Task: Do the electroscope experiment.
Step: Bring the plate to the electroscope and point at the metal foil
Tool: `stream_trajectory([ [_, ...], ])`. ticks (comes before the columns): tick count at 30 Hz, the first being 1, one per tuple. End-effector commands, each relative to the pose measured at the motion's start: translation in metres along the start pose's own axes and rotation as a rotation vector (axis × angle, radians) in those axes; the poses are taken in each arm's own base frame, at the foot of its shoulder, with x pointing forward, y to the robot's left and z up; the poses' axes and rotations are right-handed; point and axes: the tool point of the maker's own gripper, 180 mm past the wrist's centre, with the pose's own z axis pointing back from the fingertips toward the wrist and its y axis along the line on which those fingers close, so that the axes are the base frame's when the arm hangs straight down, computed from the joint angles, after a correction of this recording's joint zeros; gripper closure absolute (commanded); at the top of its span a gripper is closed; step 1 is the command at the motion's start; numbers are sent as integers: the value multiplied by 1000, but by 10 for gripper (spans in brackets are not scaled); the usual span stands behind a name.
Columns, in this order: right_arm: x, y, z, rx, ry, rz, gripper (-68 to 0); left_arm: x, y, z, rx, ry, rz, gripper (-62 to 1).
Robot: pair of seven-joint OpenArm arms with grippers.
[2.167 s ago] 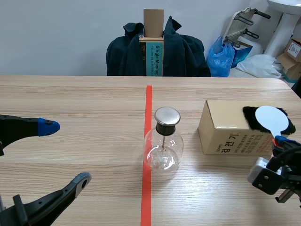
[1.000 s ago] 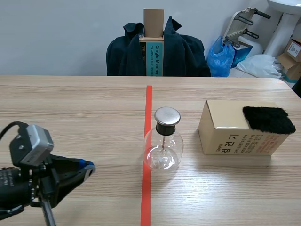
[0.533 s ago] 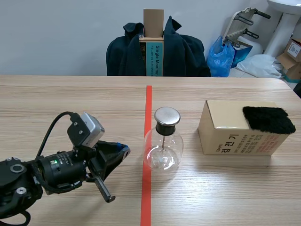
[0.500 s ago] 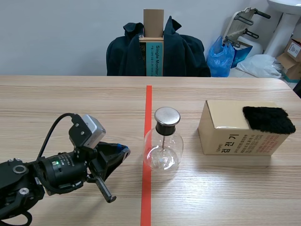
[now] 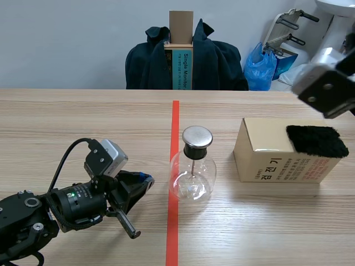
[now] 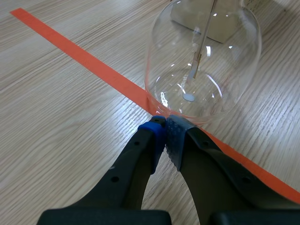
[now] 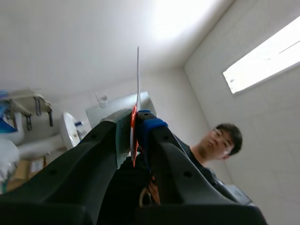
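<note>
While plate-to-cap contact is judged not yet made, the desk carries the box and, beside it, the electroscope on the tape line.
Left pincer: closed empty at the flask base. Right pincer: high, clamping a thin white plate; room above the cap is free.

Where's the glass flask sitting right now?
In the scene view, the glass flask stands mid-table on the right edge of the tape line, between the left gripper and the cardboard box to its right.
</note>
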Motion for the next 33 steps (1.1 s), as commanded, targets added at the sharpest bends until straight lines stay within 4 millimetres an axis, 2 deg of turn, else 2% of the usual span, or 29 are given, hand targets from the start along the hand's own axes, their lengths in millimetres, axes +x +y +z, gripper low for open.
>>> stream_trajectory([
  [1,7,-3,-3,-13,-34,16,-9,13,4,-2,6,-41,-6,-22],
  [6,39,29,5,77,-133,-15,-9,13,3,-2,6,-41,-5,-22],
  [14,60,75,28,210,-210,-44,-9,13,3,-2,6,-41,-5,-22],
  [25,57,116,57,334,-226,-53,-9,13,3,-2,6,-41,-5,-22],
  [33,52,130,67,380,-211,-54,-9,13,3,-2,6,-41,-5,-22],
])
